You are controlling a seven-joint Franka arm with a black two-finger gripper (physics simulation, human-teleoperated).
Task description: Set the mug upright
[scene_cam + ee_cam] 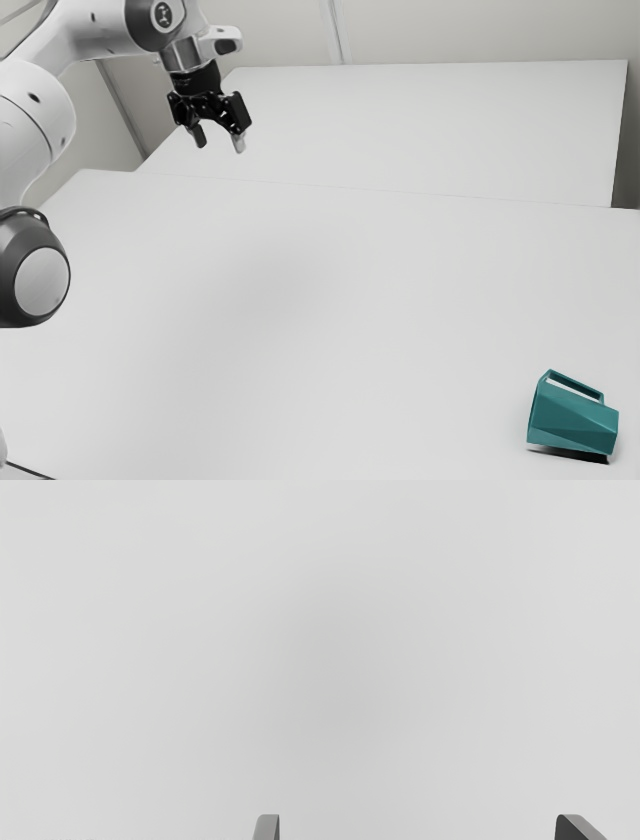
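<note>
- Teal mug, foreground, lower right of the exterior view: lying on its side on the table, handle uppermost, a dark shadow along its lower edge. Its underside and the inside of the cup are hidden.
- Thin dark line, lower left corner: cut off by the frame; its nature cannot be made out.
- Arm, left edge to upper left: white links with dark-ringed joints, cut off by the left and top edges.
- Round dark badge, upper left, on the arm: bears a pale mark, too small to read.
- Black pincer, upper left: open, raised above the table, well apart from the mug. In the wrist view, its two fingertips stand wide apart at the bottom edge, their lower parts cut off; a soft grey shading lies on the table.
- White surface, beyond the table, upper part of the exterior view.
- Pale wall, top of the exterior view: a vertical seam, cut off above.
</note>
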